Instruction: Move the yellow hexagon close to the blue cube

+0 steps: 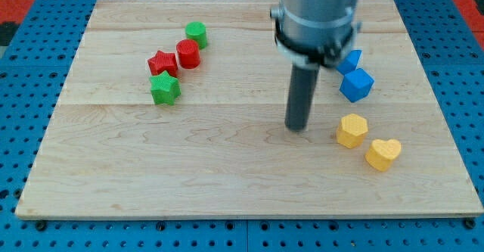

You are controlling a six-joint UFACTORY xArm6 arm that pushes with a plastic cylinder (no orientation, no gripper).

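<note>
The yellow hexagon [352, 129] lies on the wooden board at the view's right, below the blue cube [356, 85], with a small gap between them. My tip [296, 126] rests on the board to the left of the yellow hexagon, a short way off and not touching it. The rod rises to the grey arm body at the view's top.
A yellow heart [383, 154] lies just right and below the hexagon. A second blue block [349, 60] sits above the cube, partly hidden by the arm. At the upper left are a red star [162, 63], a red cylinder [187, 54], a green cylinder [196, 33] and a green star [165, 89].
</note>
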